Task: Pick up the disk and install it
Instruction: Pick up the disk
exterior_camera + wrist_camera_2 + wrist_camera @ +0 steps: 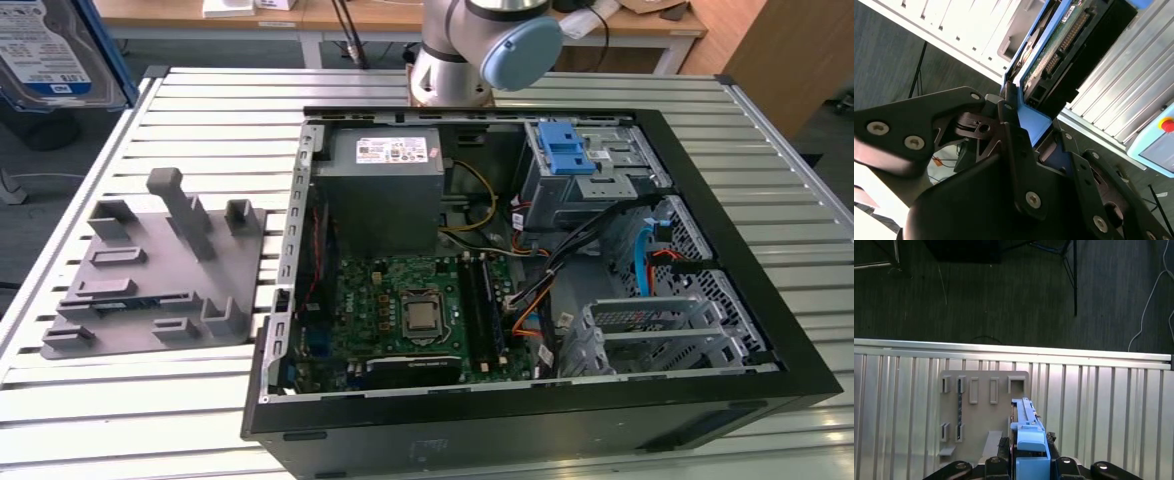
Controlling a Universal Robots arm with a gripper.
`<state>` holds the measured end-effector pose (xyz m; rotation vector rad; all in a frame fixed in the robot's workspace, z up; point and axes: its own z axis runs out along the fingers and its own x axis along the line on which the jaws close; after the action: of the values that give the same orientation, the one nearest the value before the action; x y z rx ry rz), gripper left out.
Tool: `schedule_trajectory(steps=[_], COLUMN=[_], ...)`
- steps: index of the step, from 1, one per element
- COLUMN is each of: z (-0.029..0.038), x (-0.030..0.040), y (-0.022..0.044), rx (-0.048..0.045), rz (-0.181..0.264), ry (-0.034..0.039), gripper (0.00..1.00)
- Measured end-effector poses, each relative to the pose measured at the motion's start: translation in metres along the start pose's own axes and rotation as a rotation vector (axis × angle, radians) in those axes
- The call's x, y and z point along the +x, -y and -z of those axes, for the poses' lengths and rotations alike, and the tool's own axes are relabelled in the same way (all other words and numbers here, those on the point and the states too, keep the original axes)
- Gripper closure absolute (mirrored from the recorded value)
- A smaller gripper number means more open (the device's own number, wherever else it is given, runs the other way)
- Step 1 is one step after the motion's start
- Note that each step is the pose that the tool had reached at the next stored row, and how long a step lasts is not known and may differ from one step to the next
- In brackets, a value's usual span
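Note:
The disk point(47, 50) hangs high above the table's edge at the exterior view's far left, close to that camera, its white-and-blue label facing it and a blue rail along its side. My gripper point(1027, 452) is shut on the disk point(1025, 426), which stands edge-on with its blue end between the black fingers. The second wrist view has the same grip: the gripper point(1021, 120) clamps the blue carrier end, and the disk point(1064, 35) shows its green board and connector beyond.
The open computer case point(747, 180) lies on the slatted table, with a metal drive cage point(601, 165) topped by a blue latch, a grey power supply point(387, 185) and the motherboard point(414, 310). A grey holder fixture point(147, 270) sits left of the case, below the disk.

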<state>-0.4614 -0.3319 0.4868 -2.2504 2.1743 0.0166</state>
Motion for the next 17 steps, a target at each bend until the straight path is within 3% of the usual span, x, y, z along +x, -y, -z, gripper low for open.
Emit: schedule_trajectory(steps=[6, 17], z=[0.0, 0.0], x=[0.0004, 0.0014], y=[0.0111, 0.041], rx=[0.0, 0.0], rz=[0.0, 0.0], ry=[0.0, 0.0], gripper=[0.64, 0.64])
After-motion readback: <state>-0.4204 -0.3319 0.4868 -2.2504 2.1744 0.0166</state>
